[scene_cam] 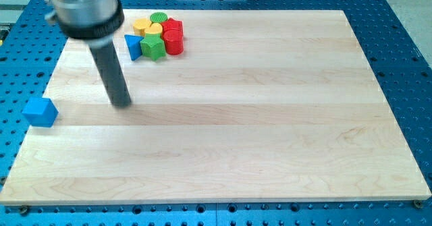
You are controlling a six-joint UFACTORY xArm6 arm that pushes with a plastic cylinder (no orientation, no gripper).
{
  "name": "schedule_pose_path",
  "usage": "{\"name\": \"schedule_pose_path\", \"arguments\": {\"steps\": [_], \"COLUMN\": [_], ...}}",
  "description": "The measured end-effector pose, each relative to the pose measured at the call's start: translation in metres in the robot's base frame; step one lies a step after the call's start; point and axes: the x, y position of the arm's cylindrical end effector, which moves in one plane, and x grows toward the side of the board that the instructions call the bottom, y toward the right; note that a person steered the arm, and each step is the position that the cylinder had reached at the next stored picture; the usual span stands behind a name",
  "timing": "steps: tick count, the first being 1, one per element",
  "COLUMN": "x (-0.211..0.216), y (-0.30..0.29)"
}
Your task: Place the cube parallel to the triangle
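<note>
A blue cube [40, 111] sits at the board's left edge, partly over it. A blue triangle [133, 46] lies at the left end of a cluster near the view's top. My tip [122, 103] rests on the board, to the right of the cube and below the triangle, touching neither.
Beside the triangle is a tight cluster: a green star-like block [153, 48], a green round block [158, 18], two yellow blocks [142, 27] and two red blocks [173, 37]. The wooden board [270, 118] lies on a blue perforated table.
</note>
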Motion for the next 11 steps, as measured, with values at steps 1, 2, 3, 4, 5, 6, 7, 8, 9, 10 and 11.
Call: {"name": "schedule_pose_path", "arguments": {"steps": [1,2,3,4,5,6,7,8,9,10,11], "x": [0.055,0.053,-0.005,-0.085,0.007,-0.014,-0.063,-0.042,-0.064,-0.080,-0.121], "y": [-0.116,-0.150,-0.092,-0.040,-0.079,-0.141,-0.080,-0.101,-0.067,-0.027,-0.034]}}
